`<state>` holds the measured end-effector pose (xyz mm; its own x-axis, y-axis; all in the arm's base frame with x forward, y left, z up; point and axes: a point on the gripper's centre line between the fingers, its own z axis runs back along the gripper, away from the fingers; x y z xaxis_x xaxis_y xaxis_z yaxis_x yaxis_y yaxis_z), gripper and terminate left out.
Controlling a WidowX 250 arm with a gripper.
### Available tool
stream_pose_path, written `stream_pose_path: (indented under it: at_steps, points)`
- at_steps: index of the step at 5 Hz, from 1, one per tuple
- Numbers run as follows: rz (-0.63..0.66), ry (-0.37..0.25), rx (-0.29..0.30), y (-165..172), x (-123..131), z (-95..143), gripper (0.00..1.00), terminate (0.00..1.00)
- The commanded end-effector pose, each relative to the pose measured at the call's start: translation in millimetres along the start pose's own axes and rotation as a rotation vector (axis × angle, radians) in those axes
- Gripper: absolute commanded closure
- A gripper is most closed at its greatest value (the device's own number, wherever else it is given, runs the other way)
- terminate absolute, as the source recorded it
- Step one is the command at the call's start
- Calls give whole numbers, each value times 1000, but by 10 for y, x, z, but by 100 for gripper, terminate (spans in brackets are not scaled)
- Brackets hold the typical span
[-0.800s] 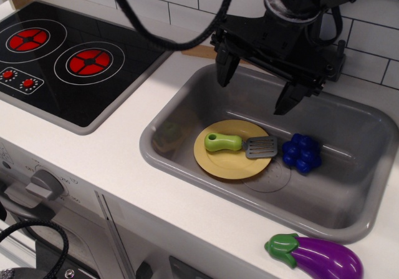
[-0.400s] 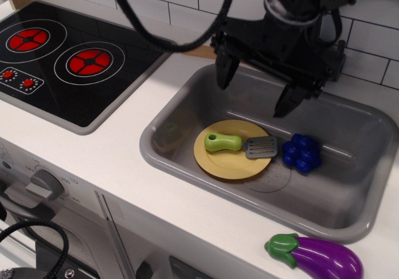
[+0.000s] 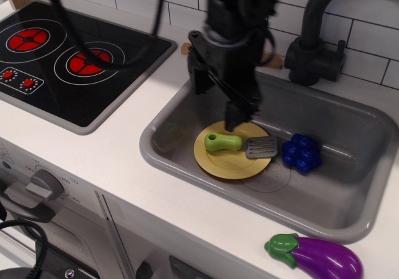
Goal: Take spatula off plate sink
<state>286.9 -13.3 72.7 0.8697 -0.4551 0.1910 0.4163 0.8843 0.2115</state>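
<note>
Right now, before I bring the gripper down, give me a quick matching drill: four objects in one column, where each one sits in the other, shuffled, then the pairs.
Objects:
1. spatula
2. plate
3. blue grape cluster
4. eggplant

Places:
A. on the white counter in front of the sink
B. on the sink floor, just right of the plate
C. lying across the plate
D. flat on the sink floor, under the gripper

Pairs: 1-C, 2-D, 3-B, 4-A

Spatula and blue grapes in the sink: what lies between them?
Nothing. The spatula blade nearly meets the blue grapes; only a sliver of grey sink floor shows.
</note>
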Motion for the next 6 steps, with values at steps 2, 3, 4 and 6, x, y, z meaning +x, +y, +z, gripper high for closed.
stream_pose_path:
  at_steps: [2,3,4,6]
  points:
    - [-303,-5,-122,92,158,-497,0,0]
    - [-309,12,-101,90,160,-625,0,0]
    - [-314,35,-87,87,140,-760,0,0]
    - [-322,50,-118,34,115,-815,0,0]
